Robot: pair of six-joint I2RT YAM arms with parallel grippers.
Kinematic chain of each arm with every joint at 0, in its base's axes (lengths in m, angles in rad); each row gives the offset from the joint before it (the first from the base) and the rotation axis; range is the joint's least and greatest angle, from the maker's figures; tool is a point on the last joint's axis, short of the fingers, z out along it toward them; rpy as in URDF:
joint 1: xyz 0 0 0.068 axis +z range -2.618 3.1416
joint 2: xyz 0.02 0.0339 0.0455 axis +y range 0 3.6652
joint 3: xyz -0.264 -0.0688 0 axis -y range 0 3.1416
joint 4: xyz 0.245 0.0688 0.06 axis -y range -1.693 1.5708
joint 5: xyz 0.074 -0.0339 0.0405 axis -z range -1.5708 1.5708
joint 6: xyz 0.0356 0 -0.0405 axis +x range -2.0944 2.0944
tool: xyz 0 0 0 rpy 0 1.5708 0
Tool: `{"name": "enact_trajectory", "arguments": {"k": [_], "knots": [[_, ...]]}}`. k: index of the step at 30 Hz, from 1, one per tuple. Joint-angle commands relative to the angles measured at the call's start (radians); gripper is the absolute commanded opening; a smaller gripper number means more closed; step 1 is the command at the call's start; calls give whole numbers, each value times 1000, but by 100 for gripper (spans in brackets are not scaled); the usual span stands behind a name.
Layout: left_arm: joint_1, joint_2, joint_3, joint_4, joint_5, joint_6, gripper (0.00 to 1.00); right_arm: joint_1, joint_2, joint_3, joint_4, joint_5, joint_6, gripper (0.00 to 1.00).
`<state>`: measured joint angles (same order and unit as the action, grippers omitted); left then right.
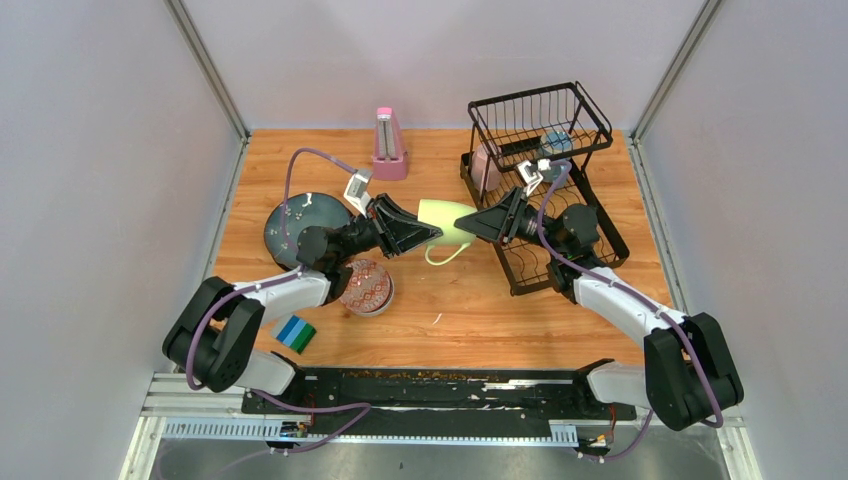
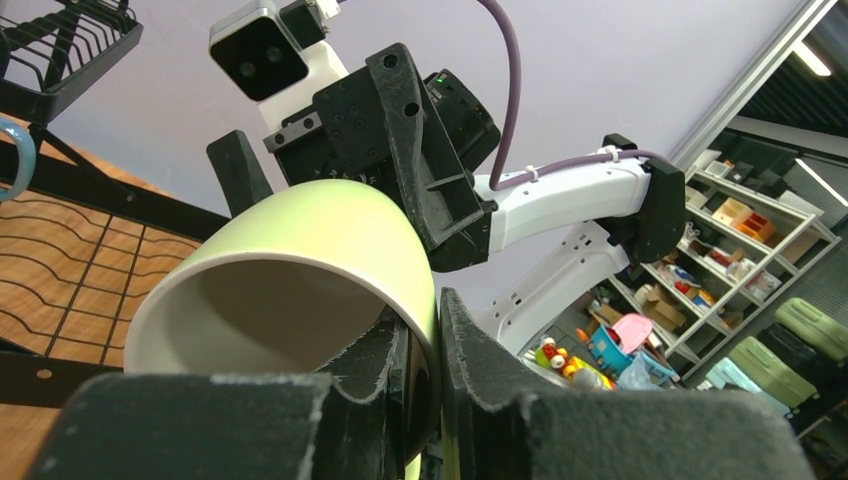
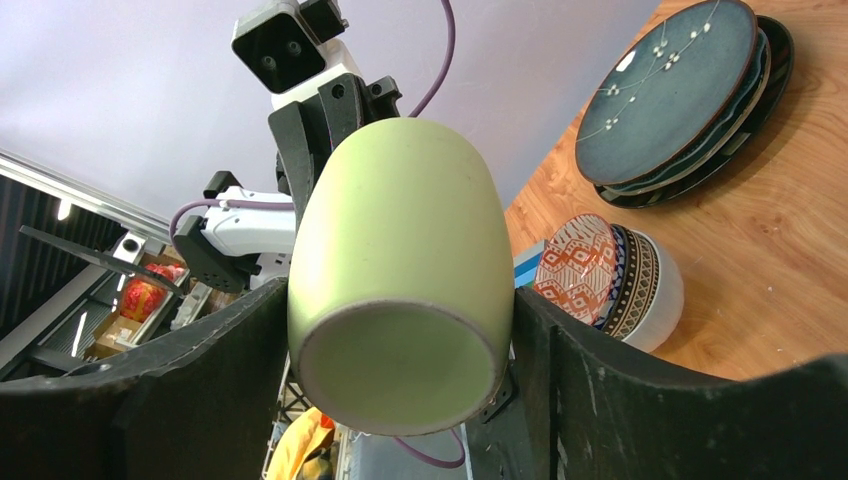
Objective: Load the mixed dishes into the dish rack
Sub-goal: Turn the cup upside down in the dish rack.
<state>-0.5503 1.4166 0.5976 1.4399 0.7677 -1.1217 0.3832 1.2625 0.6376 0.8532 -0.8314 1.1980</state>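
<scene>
A pale green mug (image 1: 445, 222) hangs on its side above the table, between my two grippers. My left gripper (image 1: 415, 235) is shut on its rim wall, one finger inside and one outside, as the left wrist view (image 2: 437, 320) shows on the mug (image 2: 300, 230). My right gripper (image 1: 470, 225) closes on the mug's base (image 3: 400, 250), a finger against each side (image 3: 400, 300). The black wire dish rack (image 1: 585, 215) stands at right with a pink-white mug (image 1: 485, 170) in it. Two blue-grey plates (image 1: 305, 225) and stacked small bowls (image 1: 368, 287) sit at left.
A pink metronome (image 1: 388, 145) stands at the back centre. A blue-green striped block (image 1: 295, 333) lies front left. A blue item (image 1: 555, 143) sits in the rack's tall basket. The plates (image 3: 670, 100) and bowls (image 3: 600, 280) show behind the mug in the right wrist view.
</scene>
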Motion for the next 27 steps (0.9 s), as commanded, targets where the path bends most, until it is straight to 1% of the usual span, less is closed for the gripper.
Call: {"name": "enact_trajectory", "arguments": {"k": [1,4,6,7,8,12,16,19,22,24,27], "knots": [[-3,-6,47,108,-41,-20,8,5,-11,38,15,-1,-11,51],[-3,6,55,109,-35,-39,13,5,-12,37,8,9,-13,46],[-3,11,59,108,-32,-44,21,5,-17,33,-3,18,-16,44],[-3,11,58,109,-32,-46,28,4,-20,29,-11,25,-18,42],[-3,11,57,109,-28,-47,32,3,-26,23,-14,34,-21,41],[-2,11,50,108,-24,-50,42,-4,-52,0,-46,75,-24,38],[-2,21,47,106,-20,-57,49,-20,-77,-19,-69,101,-25,34],[-1,30,46,104,-16,-61,51,-30,-98,-22,-99,114,-36,34],[-1,38,49,103,-7,-66,55,-36,-112,-20,-123,120,-49,34],[4,37,59,93,6,-63,57,-38,-120,-17,-142,123,-59,34],[15,23,76,36,38,-40,63,-40,-133,-13,-166,131,-73,33]]}}
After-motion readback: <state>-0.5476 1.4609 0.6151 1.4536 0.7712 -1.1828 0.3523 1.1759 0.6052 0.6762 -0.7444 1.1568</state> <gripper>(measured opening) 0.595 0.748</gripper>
